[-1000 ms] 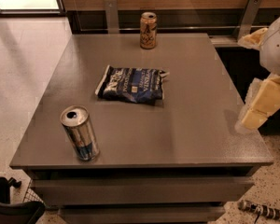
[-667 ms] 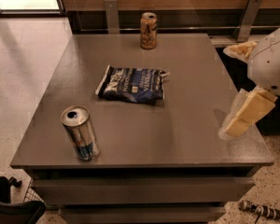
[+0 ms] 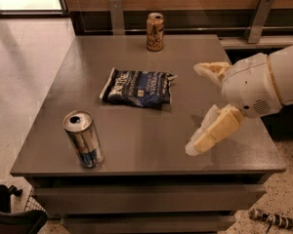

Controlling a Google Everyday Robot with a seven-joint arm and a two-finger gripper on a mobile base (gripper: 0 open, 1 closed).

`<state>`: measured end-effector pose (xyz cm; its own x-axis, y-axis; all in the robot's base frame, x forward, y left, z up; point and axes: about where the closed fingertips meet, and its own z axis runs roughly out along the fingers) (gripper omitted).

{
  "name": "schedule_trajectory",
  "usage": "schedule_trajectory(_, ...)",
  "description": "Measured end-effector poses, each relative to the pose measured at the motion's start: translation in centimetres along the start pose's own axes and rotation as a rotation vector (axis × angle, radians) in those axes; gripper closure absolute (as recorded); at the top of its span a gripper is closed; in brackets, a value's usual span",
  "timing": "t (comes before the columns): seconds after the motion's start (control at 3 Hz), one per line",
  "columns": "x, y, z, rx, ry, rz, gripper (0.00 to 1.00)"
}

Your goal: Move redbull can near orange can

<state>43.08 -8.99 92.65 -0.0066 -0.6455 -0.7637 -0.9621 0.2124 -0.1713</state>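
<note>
Right of the chip bag, the claw hangs spread, empty, presumably readied for the redbull can, front-left of the bag. The orange can stands behind the bag.

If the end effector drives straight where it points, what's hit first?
Likely the blue chip bag: the open end effector, at right, points left toward its near edge. Depth unclear; it may pass over.

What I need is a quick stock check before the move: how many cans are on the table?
2. The redbull can stands near the front-left corner; the orange can stands at the far edge. The gripper hovers over the right side, jaws open. None looks hidden.
</note>
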Motion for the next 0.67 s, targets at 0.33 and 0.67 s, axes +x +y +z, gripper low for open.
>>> schedule_trajectory(0.33, -1.0, 1.9, 2.4, -0.035, -0.132, 0.071, 0.0)
schedule_trajectory(0.67, -1.5, 2.8, 3.9, 0.0, -0.208, 0.12, 0.0)
